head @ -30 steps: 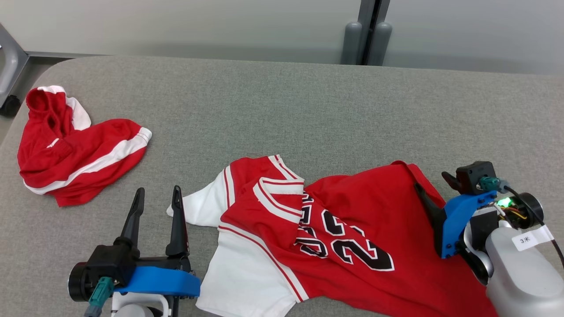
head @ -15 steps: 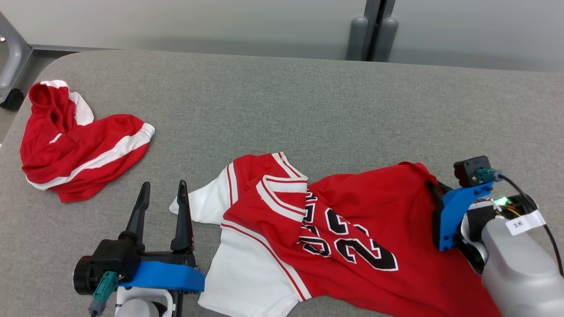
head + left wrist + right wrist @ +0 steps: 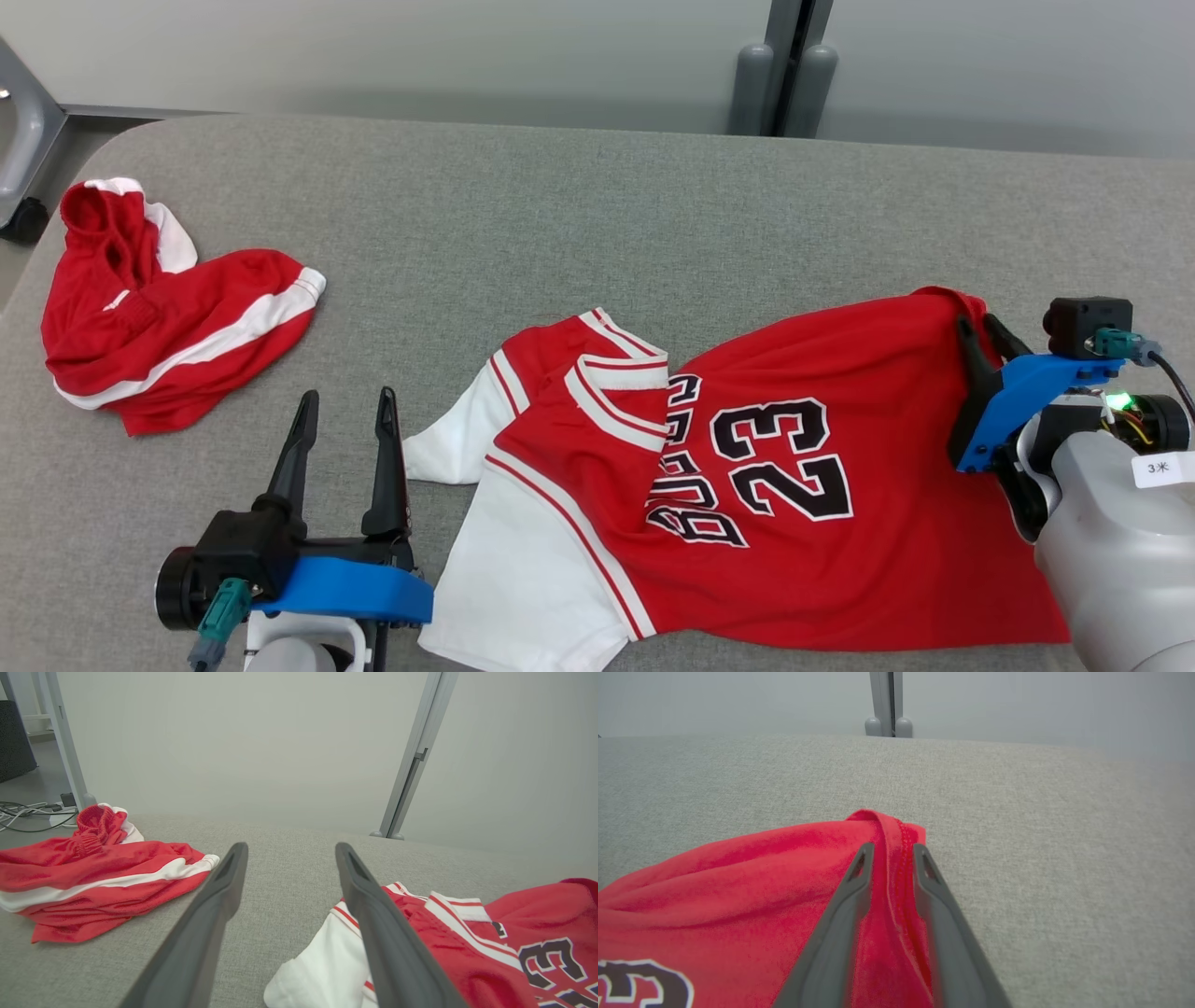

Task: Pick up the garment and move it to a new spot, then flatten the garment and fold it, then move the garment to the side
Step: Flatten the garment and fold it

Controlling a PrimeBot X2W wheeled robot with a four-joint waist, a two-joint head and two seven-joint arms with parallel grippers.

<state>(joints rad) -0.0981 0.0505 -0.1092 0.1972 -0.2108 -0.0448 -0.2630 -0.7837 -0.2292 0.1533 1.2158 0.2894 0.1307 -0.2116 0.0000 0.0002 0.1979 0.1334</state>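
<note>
Head view: jersey lies on the near half of the grey table, collar end to the left, hem end to the right. We find the right gripper at the jersey's far right corner, its two fingers drawn close together with the red hem between them as they open. The left gripper hangs above the table near the table's front edge, fingers spread apart and holding nothing, just left of the white sleeve and clear of it. Red shorts lie well apart at the far left.

Left wrist view: we see the left gripper with bare table between its fingers. The jersey lies to the right, the white sleeve beside the right-hand finger; whether it touches we cannot tell. The shorts lie to the left.

Right wrist view: the right gripper is opening around a fold of the jersey at its stitched hem, which passes between the fingers and pokes out past their tips. Grey table lies beyond.

Against the frame a second ago: the right fingers then stood spread at the jersey's right edge; they have since closed on it and begun to open again. That corner now sits farther back and to the right, and the red body is drawn out, so the number 23 reads flatter. The left gripper is unchanged.
</note>
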